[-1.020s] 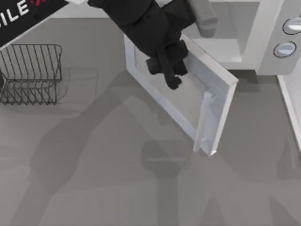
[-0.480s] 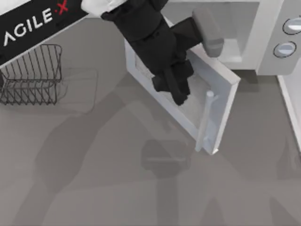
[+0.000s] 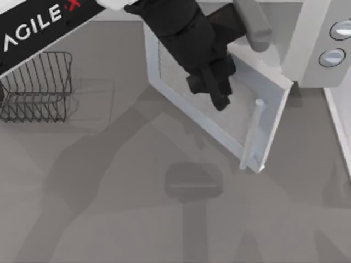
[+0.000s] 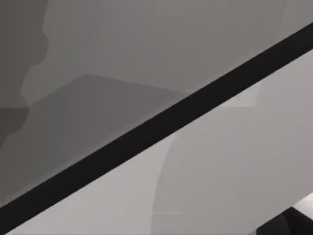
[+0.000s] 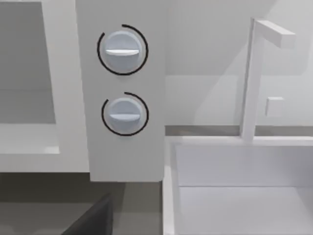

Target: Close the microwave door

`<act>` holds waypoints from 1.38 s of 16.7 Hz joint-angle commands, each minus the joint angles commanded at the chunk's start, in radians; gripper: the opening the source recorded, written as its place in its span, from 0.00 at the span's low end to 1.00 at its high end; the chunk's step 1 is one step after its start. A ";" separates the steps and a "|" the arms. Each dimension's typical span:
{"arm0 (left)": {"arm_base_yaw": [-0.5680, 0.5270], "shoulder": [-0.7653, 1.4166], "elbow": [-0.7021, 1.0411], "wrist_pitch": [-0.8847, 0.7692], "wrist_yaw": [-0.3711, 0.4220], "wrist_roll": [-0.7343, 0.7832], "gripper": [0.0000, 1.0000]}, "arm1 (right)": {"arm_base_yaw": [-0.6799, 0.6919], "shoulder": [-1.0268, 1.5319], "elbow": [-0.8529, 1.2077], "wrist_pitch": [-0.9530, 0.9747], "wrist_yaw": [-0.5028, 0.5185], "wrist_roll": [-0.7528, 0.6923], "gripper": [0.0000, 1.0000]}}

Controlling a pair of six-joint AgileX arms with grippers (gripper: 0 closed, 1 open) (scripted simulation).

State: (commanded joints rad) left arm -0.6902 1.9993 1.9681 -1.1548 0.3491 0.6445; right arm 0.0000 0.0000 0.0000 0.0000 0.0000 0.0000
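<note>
The microwave point(image 3: 310, 55) stands at the table's far right, its pale cavity point(image 3: 277, 33) exposed. The microwave door point(image 3: 238, 129) hangs partly open, slanting out from the far middle toward the front right, and its pale bar handle point(image 3: 252, 134) sits near the free edge. My left gripper point(image 3: 220, 97) is black and shut, with its tip pressed against the door's window pane just left of the handle. The left arm covers the door's far part. In the right wrist view, the microwave's side panel point(image 5: 122, 156) shows two round knobs point(image 5: 121, 50).
A dark wire rack point(image 3: 35, 85) stands at the far left of the table. A white box-like frame point(image 5: 254, 83) sits right of the microwave, with its edge point(image 3: 337, 126) along the table's right side. Open grey tabletop point(image 3: 137, 208) lies in front.
My left gripper has moved right and slightly forward against the door. The door's free edge has swung right, toward the microwave body.
</note>
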 joint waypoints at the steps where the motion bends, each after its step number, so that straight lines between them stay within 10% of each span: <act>1: 0.003 -0.005 0.010 0.011 -0.005 0.001 0.00 | 0.000 0.000 0.000 0.000 0.000 0.000 1.00; 23: -0.036 0.050 0.091 -0.001 -0.019 -0.035 0.00 | 0.000 0.000 0.000 0.000 0.000 0.000 1.00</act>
State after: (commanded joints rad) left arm -0.7261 2.0491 2.0590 -1.1556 0.3303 0.6092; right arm 0.0000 0.0000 0.0000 0.0000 0.0000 0.0000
